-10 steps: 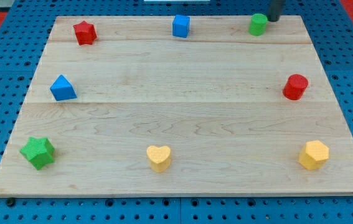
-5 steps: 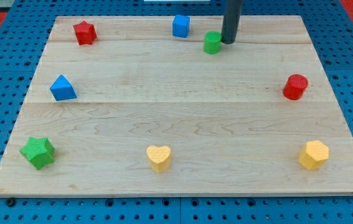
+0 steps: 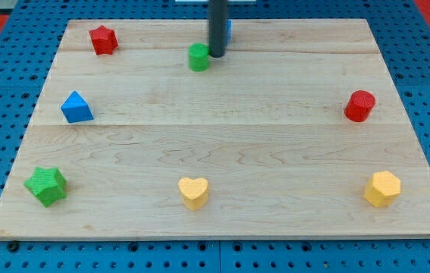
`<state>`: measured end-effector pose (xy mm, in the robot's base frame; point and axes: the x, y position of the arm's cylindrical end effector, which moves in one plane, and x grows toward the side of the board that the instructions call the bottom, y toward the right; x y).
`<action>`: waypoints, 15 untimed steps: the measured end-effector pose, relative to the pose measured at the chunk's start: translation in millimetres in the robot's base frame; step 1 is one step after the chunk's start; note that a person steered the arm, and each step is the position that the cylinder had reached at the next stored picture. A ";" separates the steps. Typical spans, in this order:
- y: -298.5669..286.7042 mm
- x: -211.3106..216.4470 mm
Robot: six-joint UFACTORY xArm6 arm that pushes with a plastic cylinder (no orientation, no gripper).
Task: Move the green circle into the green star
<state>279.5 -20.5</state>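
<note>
The green circle (image 3: 198, 57) sits near the view's top, a little left of centre on the wooden board (image 3: 222, 152). My tip (image 3: 217, 53) touches its right side. The rod rises out of the view's top and hides most of a blue cube (image 3: 227, 29) behind it. The green star (image 3: 46, 185) lies at the view's bottom left, far from the green circle.
A red star (image 3: 103, 39) is at the top left and a blue triangle (image 3: 76, 108) at the left. A yellow heart (image 3: 193, 192) sits at bottom centre, a yellow hexagon (image 3: 382, 188) at bottom right, a red cylinder (image 3: 360, 105) at the right.
My tip has pushed the green circle leftward along the top of the board, from the top right to left of centre. The rod now covers the blue cube.
</note>
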 end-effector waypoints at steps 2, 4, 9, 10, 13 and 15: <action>-27.0 66.4; -13.6 15.5; -81.4 96.9; -110.0 138.7; -134.3 198.8; -144.7 210.8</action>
